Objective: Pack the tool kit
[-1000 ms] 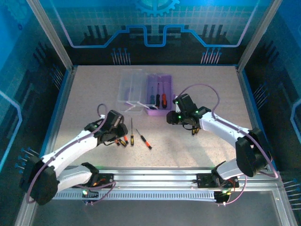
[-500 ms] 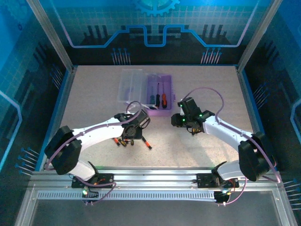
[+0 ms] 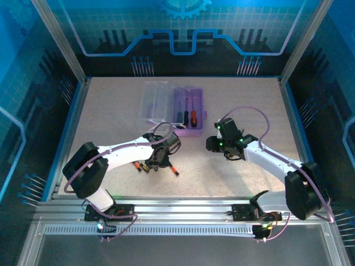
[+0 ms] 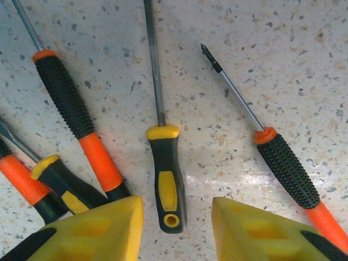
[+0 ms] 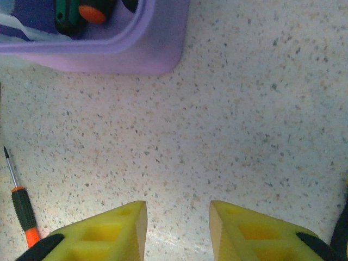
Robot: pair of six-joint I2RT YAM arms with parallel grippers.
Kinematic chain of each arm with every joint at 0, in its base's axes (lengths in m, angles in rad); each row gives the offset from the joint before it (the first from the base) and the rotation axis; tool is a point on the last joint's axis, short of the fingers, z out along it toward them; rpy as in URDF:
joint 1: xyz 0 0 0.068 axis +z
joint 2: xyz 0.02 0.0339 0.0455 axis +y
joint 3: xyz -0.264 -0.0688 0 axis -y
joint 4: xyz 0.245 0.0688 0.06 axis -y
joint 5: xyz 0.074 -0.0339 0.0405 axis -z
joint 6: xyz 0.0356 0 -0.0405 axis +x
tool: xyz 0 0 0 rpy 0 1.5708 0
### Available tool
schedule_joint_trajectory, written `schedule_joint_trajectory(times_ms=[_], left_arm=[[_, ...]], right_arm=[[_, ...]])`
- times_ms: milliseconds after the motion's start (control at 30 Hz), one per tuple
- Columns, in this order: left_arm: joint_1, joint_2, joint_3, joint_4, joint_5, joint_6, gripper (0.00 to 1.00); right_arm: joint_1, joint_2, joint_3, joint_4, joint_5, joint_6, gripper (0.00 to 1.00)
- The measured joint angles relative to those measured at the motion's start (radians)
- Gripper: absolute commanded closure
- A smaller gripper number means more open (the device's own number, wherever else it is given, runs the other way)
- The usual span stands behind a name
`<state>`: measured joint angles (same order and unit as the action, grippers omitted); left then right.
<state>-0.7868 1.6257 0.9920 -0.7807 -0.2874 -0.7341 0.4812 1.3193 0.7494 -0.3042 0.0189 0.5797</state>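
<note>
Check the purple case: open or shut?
Open: the clear lid lies folded back flat beside the purple case, whose screwdrivers sit uncovered.

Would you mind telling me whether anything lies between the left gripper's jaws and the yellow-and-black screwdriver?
Nothing visible does: the yellow-and-black screwdriver lies on the bare table with its handle end between the open jaws of the left gripper. An orange-and-black screwdriver lies close beside one jaw.
</note>
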Motion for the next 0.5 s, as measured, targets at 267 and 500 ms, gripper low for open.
schedule_joint_trajectory(times_ms=[267, 500], left_arm=[[-0.002, 0.056, 0.000, 0.000, 0.006, -0.008, 0.70], [-0.002, 0.057, 0.000, 0.000, 0.000, -0.018, 0.72]], right_arm=[[-0.005, 0.007, 0.000, 0.014, -0.009, 0.003, 0.64], [-0.016, 0.006, -0.019, 0.026, -0.012, 0.007, 0.64]])
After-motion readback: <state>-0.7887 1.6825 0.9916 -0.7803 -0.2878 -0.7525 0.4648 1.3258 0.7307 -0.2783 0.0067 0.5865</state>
